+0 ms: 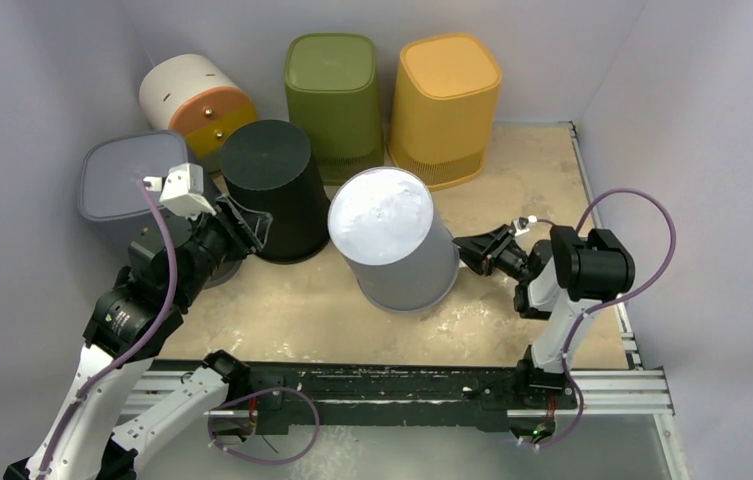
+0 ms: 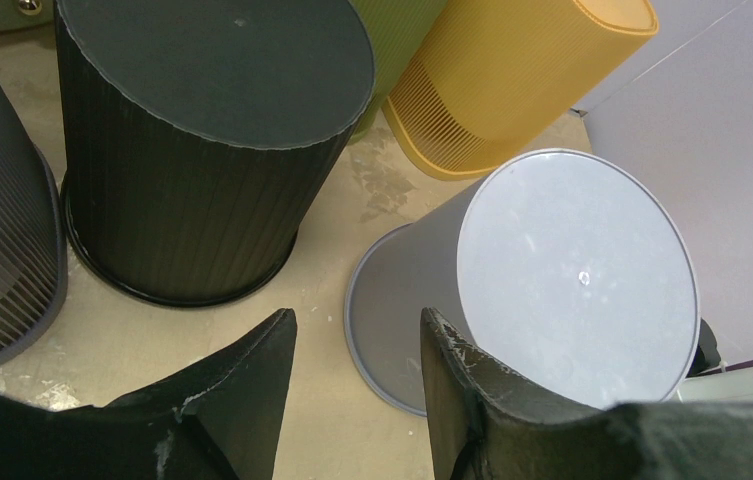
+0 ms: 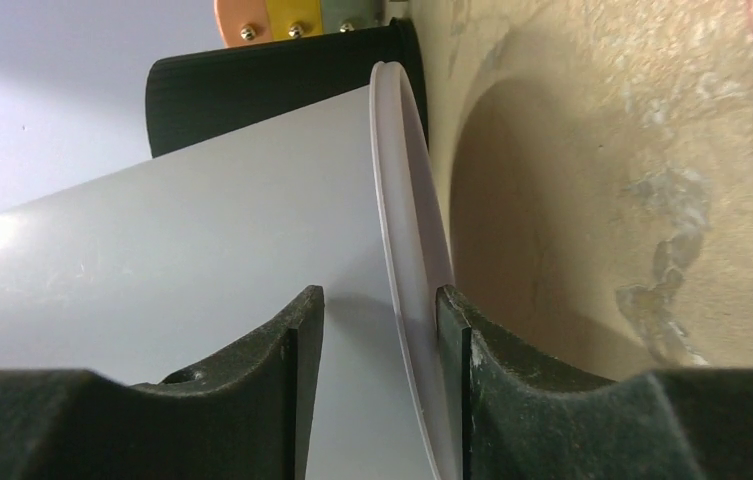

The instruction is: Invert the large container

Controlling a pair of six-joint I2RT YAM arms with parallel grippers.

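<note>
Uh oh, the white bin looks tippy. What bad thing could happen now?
The white bin leans, with the right fingers around only its thin rim, so it might slip and flop over. It also sits near the black bin, so a fall that way could bump it.

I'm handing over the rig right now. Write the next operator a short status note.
Left gripper: open, empty, beside the black container.
Right gripper: fingers apart, straddling the rim of the large container, not clamped.
Container: mid-table, base up, mouth down.
Done: the flip looks nearly complete.
Left: set the rim down flat, then probably pull that gripper clear.
</note>
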